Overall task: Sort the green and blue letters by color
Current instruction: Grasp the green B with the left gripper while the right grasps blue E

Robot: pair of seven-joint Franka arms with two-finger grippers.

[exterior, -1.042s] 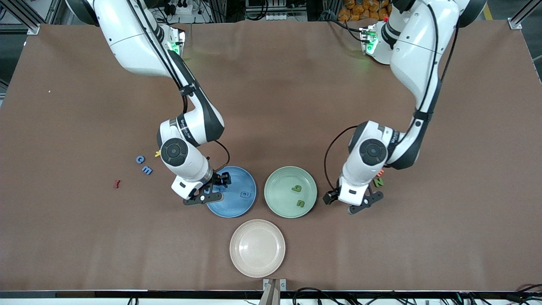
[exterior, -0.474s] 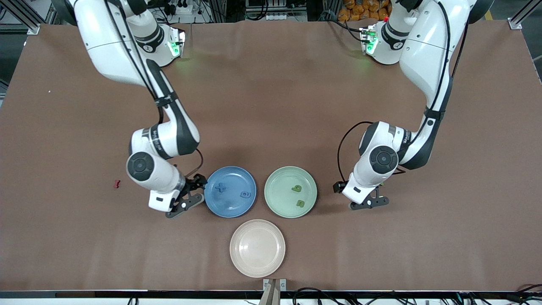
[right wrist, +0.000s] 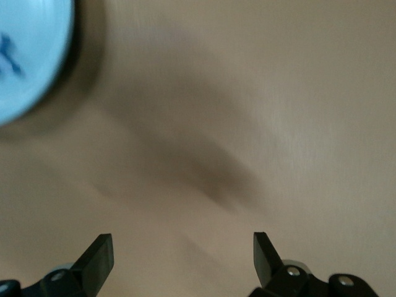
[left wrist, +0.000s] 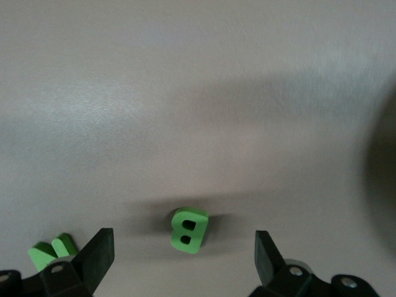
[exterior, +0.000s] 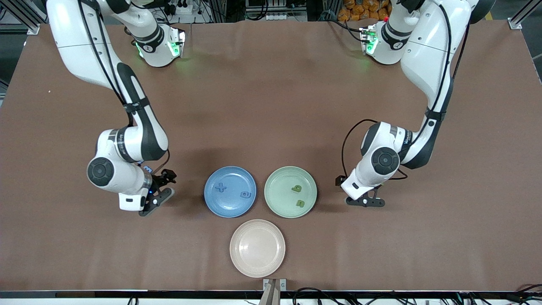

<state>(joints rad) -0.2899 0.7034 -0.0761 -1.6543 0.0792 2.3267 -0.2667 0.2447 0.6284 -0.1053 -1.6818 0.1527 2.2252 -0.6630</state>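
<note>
a brown table (exterior: 271, 106) holds a blue plate (exterior: 211, 202) with two blue letters (exterior: 220, 187) and a green plate (exterior: 311, 186) with two green letters (exterior: 298, 188). the left gripper (exterior: 367, 200), open and empty, hovers over a green b (left wrist: 188, 229); the right gripper (exterior: 163, 188), open and empty, hangs beside the blue plate.

left gripper (left wrist: 184, 247): fingers apart, low | right gripper (right wrist: 182, 250): fingers apart, probably low

Three round shallow plates on the brown table (exterior: 271, 106): one blue plate (exterior: 230, 207), one pale green plate (exterior: 277, 182), one beige plate (exterior: 257, 267). Two dark blue toy letters lie in the blue plate (exterior: 220, 187) (exterior: 244, 194). Two green toy letters lie in the green plate (exterior: 298, 188) (exterior: 300, 203). Two more green letters on the table: a B (left wrist: 188, 229) and a partly hidden one (left wrist: 52, 250). Two white robot arms.
</note>
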